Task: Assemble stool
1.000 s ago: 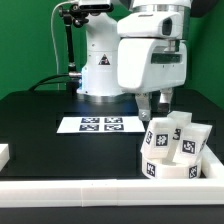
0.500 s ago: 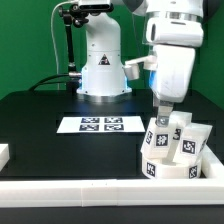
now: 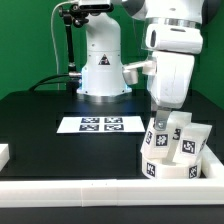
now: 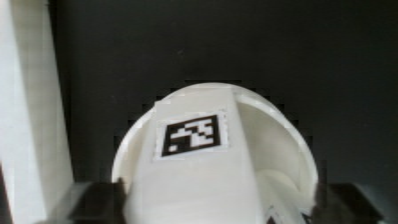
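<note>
While the arm hangs over the cluster of stool parts at the exterior view's right, the fingers (image 3: 160,116) sit low on the top of one upright leg block (image 3: 160,133), and that view does not settle whether they pinch it. Other leg blocks (image 3: 188,143) stand touching or just beside it, with the round seat (image 3: 168,168) lying under them, so a lift that drifts sideways would likely knock a neighbour over. The white border rail (image 3: 110,189) runs close along the near edge and a second rail (image 3: 212,150) hems the right, leaving little room there. Open black bench (image 3: 40,125) lies toward the exterior view's left, beyond the marker board (image 3: 100,124).

From the wrist view, a rounded white leg block (image 4: 214,160) with its tag (image 4: 192,135) lies between the two dark fingertips (image 4: 365,205), which are still open around it. If the hold is shallow or off-centre, the smooth plastic may slip or twist. A white rail (image 4: 22,100) runs just beside it.
</note>
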Tool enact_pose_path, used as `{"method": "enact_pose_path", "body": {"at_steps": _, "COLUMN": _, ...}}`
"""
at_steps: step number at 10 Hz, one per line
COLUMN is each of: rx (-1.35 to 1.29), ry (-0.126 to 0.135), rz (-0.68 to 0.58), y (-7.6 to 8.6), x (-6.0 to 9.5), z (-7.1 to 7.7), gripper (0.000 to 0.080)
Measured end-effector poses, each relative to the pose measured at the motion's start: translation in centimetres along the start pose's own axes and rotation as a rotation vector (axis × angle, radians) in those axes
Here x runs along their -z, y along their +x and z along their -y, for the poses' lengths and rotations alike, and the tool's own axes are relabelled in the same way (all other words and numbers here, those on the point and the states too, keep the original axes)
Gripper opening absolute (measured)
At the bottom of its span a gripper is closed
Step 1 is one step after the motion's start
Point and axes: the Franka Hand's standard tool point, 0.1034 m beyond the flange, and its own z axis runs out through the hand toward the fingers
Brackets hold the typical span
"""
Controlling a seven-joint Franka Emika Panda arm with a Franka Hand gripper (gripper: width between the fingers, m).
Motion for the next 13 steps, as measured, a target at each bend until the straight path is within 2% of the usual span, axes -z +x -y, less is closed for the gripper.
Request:
{"method": "enact_pose_path", "body": {"at_steps": 3, "rx": -0.032, "ry": 0.000, "rz": 0.000, "y": -0.1, "x": 0.0, "z": 0.0, "gripper": 0.0340}}
{"method": "enact_pose_path", "body": {"at_steps": 4, "rx": -0.041, "ry": 0.014, "rz": 0.005, "y": -0.2, "x": 0.0, "z": 0.1, "gripper": 0.0340}}
{"method": "enact_pose_path", "body": {"at_steps": 5, "rx": -0.092, "ry": 0.069, "rz": 0.027, "y": -0.7, "x": 0.0, "z": 0.3, "gripper": 0.0340}}
{"method": "enact_pose_path", "body": {"at_steps": 6, "rx": -0.192, "ry": 0.093, "rz": 0.028, "y": -1.0, "x": 0.0, "z": 0.0, "gripper": 0.0340}}
{"method": "enact_pose_path", "body": {"at_steps": 8, "rx": -0.344, "ry": 0.099, "rz": 0.026, "y": -1.2, "x": -0.1, "z": 0.0, "gripper": 0.0340}}
{"method": "enact_pose_path", "body": {"at_steps": 13, "rx": -0.705, "ry": 0.096, "rz": 0.045, "y": -1.2, "x": -0.1, "z": 0.1, "gripper": 0.0340}}
